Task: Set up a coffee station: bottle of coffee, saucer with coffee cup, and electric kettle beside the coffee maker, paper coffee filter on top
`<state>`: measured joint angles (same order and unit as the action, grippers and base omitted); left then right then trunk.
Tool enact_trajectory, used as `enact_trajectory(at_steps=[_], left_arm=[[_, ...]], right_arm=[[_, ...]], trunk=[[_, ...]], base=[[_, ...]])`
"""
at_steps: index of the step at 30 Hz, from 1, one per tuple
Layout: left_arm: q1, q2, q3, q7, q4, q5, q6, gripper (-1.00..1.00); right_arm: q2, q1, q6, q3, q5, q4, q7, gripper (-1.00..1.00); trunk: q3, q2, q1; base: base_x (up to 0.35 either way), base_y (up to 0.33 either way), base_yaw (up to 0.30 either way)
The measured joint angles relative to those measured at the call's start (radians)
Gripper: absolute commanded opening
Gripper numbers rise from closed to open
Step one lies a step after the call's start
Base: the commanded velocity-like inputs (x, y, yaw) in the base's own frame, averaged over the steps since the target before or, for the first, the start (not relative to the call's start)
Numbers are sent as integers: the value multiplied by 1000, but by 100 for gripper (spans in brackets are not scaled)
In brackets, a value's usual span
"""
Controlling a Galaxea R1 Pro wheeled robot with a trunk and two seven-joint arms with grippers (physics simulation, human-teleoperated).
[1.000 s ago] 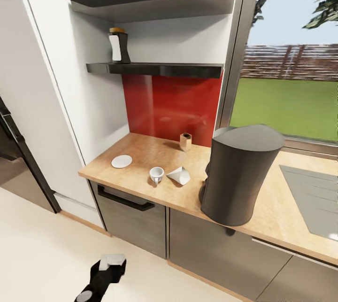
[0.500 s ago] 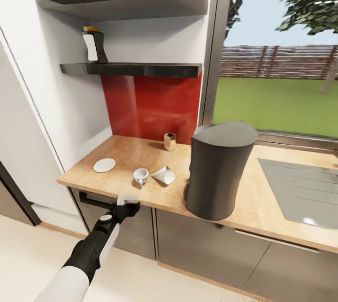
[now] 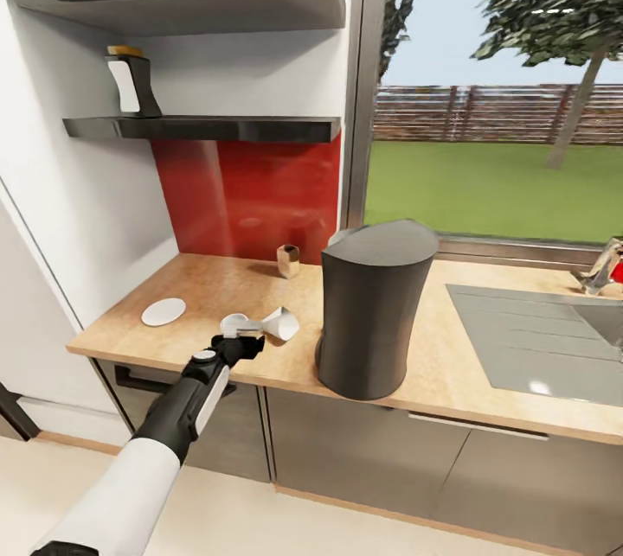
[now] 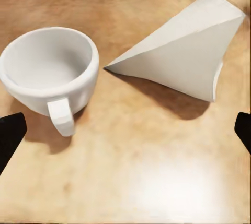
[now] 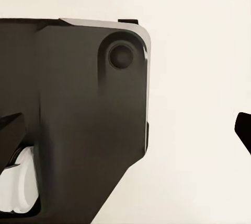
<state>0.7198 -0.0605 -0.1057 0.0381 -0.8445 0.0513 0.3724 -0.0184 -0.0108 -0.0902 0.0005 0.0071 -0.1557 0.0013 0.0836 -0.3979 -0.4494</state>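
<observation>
The dark grey coffee maker (image 3: 368, 314) stands near the front edge of the tan countertop (image 3: 208, 288). To its left lie the paper coffee filter (image 3: 284, 324) (image 4: 183, 54) on its side, the white coffee cup (image 3: 230, 322) (image 4: 49, 70) and the saucer (image 3: 163, 311). A small brown container stands at the back by the red wall panel. My left gripper (image 3: 244, 339) (image 4: 125, 135) is open, hovering close above the cup and the filter. My right gripper (image 5: 128, 130) is open and holds nothing. The electric kettle is out of view.
The black and white bottle of coffee with an orange top stands on the lower black shelf (image 3: 208, 128). A grey sink and drainer (image 3: 536, 340) with a tap (image 3: 601, 271) lie right of the coffee maker. Grey cabinets (image 3: 346, 444) are below, and a window is behind.
The camera has shifted, sliding the scene left in the picture. My left arm has risen from near the floor to the counter's front edge, over the cup and filter.
</observation>
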Motion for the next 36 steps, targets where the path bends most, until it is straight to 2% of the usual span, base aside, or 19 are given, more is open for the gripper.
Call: enact_trajectory(at_steps=[3, 4, 7, 10, 18, 26, 32, 36], left_arm=[[8, -16, 0, 4, 0, -8, 30, 100], [5, -25, 1, 9, 1, -35, 45, 100], [-2, -25, 4, 11, 2, -60, 47, 100], [-6, -24, 2, 12, 2, -70, 48, 100], [-7, -23, 5, 15, 1, -72, 47, 100], [-8, -24, 4, 13, 4, -72, 42, 100], [-9, -22, 2, 12, 15, -75, -28, 100], [-9, -22, 2, 13, 16, -76, -36, 100]], right_arm=[[0, 0, 0, 1, 1, 0, -1, 100], [0, 0, -1, 2, 1, 1, -3, 100], [0, 0, -1, 3, 1, 2, -5, 100], [0, 0, -3, 4, 1, 2, -5, 100], [0, 0, 0, 1, 0, 2, -4, 100], [0, 0, 0, 1, 0, 1, -4, 100], [-1, 0, 0, 0, 0, 1, -5, 100], [-1, 0, 0, -1, 0, 2, -5, 100]], trunk=[[0, 0, 0], [0, 0, 0], [0, 0, 0], [0, 0, 0], [0, 0, 0], [0, 0, 0], [0, 0, 0], [0, 0, 0]], base=[[0, 0, -8], [0, 0, -2], [0, 0, -1], [0, 0, 0], [0, 0, -13], [114, -9, -244], [264, -52, -181], [49, -6, -14]])
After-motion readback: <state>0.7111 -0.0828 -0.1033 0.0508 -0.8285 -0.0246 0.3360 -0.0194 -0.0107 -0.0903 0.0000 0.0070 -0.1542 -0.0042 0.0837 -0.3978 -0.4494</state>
